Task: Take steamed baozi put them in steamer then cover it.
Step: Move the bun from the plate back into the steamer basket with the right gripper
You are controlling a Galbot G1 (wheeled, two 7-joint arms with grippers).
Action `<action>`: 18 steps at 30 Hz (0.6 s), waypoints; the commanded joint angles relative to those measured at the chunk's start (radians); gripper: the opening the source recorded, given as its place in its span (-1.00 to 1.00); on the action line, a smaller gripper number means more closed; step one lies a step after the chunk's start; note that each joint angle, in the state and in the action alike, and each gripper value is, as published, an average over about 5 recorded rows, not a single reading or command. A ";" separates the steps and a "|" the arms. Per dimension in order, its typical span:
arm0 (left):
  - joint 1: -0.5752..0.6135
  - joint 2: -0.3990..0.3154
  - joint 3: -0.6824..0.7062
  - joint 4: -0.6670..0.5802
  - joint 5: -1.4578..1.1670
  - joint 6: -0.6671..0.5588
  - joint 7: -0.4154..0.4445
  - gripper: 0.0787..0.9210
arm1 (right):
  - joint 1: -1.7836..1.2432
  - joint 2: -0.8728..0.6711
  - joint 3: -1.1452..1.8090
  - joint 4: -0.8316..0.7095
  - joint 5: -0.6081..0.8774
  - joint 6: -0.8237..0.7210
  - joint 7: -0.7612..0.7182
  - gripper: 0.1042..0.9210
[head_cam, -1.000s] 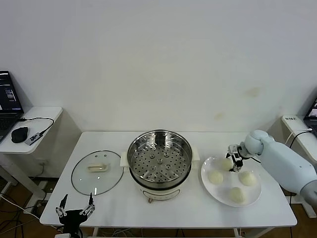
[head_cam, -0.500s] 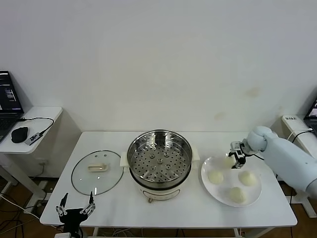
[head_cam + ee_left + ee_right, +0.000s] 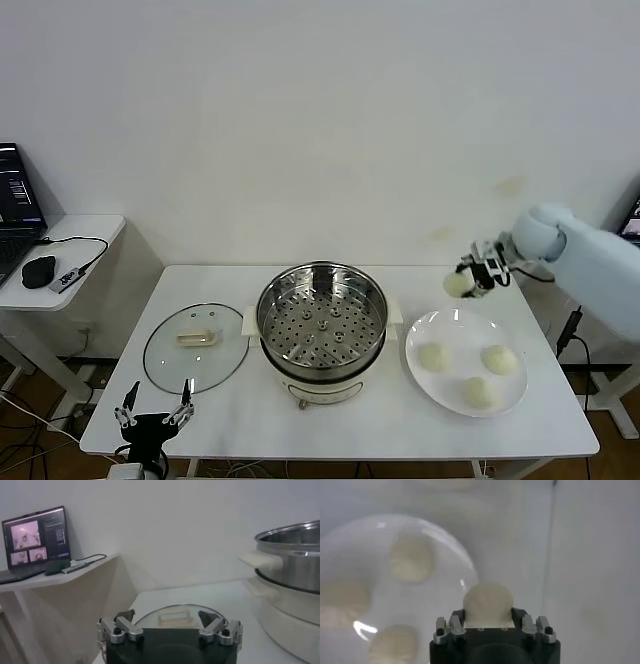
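Above the far rim of the plate (image 3: pixel 412 352), near the rim's middle, the right gripper (image 3: pixel 468 281) holds one baozi (image 3: pixel 456 284) clear of the dish; the right wrist view shows the bun (image 3: pixel 488 601) pinched between jaws closed partway against its sides, with the plate well below. Three more baozi (image 3: pixel 434 356) lie on the plate, apart from one another. The steamer stands at the middle of the worktop (image 3: pixel 240 414), just to the left of the plate, and its perforated tray is bare: no bun has gone in yet. The cover (image 3: pixel 196 347) lies flat on the worktop on the steamer's other side, handle up, close to the pot but not touching it. The left gripper (image 3: pixel 155 412) hangs at the near edge of the worktop, in front of the cover, its jaws spread wide and holding nothing.

By my reading the task is at its very start. The first bun is lifted and must be carried across to the steamer and set on the tray; the three on the plate follow, and last the cover goes on top.
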State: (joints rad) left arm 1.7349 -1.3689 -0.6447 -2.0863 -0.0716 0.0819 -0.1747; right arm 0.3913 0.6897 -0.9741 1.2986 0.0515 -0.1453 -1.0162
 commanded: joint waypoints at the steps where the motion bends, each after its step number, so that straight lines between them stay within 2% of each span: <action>1: 0.000 0.002 -0.001 0.000 -0.002 0.001 0.001 0.77 | 0.232 0.017 -0.155 0.094 0.135 -0.020 0.000 0.16; 10: -0.008 0.015 -0.022 0.004 -0.022 0.006 0.002 0.77 | 0.310 0.190 -0.260 0.150 0.243 -0.030 0.048 0.13; 18: -0.010 0.015 -0.042 -0.002 -0.030 0.011 0.005 0.77 | 0.253 0.355 -0.313 0.119 0.239 0.012 0.077 -0.01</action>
State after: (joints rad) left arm 1.7243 -1.3539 -0.6845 -2.0877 -0.1011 0.0936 -0.1697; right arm 0.6037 0.9448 -1.2302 1.3947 0.2382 -0.1330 -0.9486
